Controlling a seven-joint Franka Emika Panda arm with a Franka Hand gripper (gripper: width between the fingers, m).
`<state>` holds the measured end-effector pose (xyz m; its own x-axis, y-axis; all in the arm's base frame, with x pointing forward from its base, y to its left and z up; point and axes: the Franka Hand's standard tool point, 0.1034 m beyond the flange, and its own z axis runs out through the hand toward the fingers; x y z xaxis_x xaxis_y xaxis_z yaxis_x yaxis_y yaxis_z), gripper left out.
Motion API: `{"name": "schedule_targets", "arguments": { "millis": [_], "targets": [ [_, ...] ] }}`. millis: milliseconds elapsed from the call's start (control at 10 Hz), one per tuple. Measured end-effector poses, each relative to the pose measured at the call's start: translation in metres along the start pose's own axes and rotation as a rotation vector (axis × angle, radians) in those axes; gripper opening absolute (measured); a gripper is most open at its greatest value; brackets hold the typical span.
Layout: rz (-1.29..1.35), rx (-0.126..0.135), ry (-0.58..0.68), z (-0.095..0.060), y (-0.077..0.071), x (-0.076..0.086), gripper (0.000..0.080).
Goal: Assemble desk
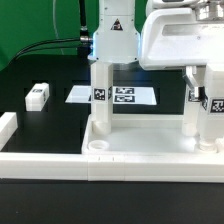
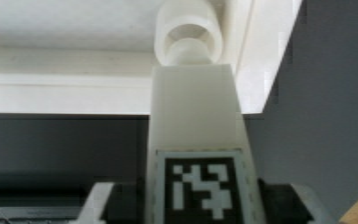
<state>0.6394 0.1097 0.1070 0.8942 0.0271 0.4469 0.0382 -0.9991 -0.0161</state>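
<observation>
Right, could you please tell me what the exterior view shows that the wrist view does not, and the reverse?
Only the exterior view: a loose leg lying at that view's left, the marker board beyond the tabletop, another upright leg near the middle, and a border rail.
Only the wrist view: the gripper's fingers close against both sides of the held leg, and a close look along it to the round corner socket.
Both: the held leg, its tag, and the tabletop.
</observation>
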Motion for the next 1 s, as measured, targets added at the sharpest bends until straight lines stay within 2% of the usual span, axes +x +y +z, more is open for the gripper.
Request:
{"name": "schedule_targets", "arguments": {
  "millis": [1000],
  "targets": [
    [0.002,-0.004,0.021,0.0008,0.003,0.0012,0.0287]
  ]
}}
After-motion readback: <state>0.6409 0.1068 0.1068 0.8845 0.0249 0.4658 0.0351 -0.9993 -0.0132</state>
